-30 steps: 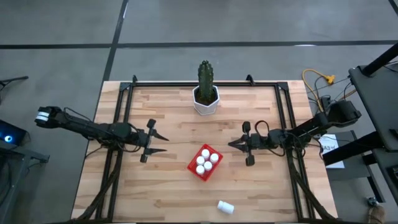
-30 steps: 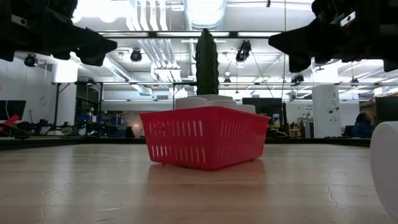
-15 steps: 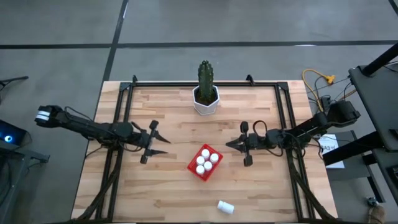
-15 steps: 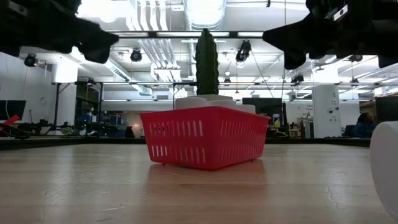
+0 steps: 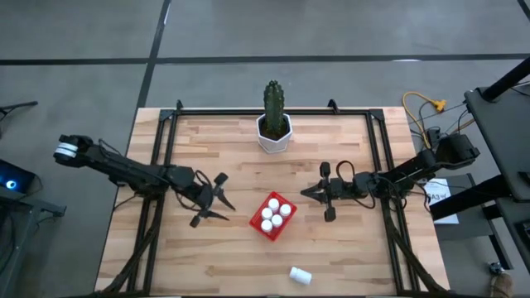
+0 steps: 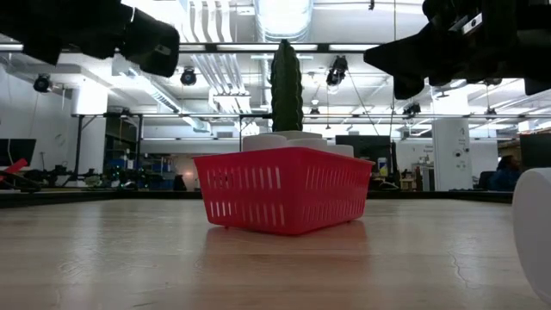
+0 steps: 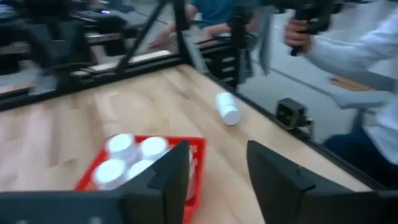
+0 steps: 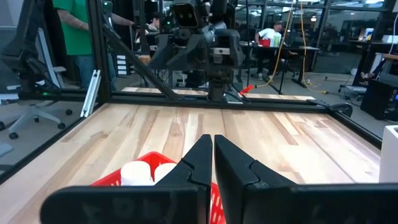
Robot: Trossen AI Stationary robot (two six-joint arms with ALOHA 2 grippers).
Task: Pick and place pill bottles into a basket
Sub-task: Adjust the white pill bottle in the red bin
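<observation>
The red basket sits mid-table with several white pill bottles standing in it. One more pill bottle lies on its side near the table's front edge, also in the left wrist view. My left gripper hovers open just left of the basket, aimed toward the near right, with nothing between its fingers. My right gripper hangs shut above the table, right of the basket and pointing at it.
A cactus in a white pot stands at the table's far middle. Black frame rails run along the left, right and far sides. Bare wood lies between the basket and the lying bottle. People show in the room beyond.
My left gripper has moved toward the table's right and near edge, closer to the basket, and has swung round to aim toward the near right. The right arm, the basket and the bottles have kept still.
</observation>
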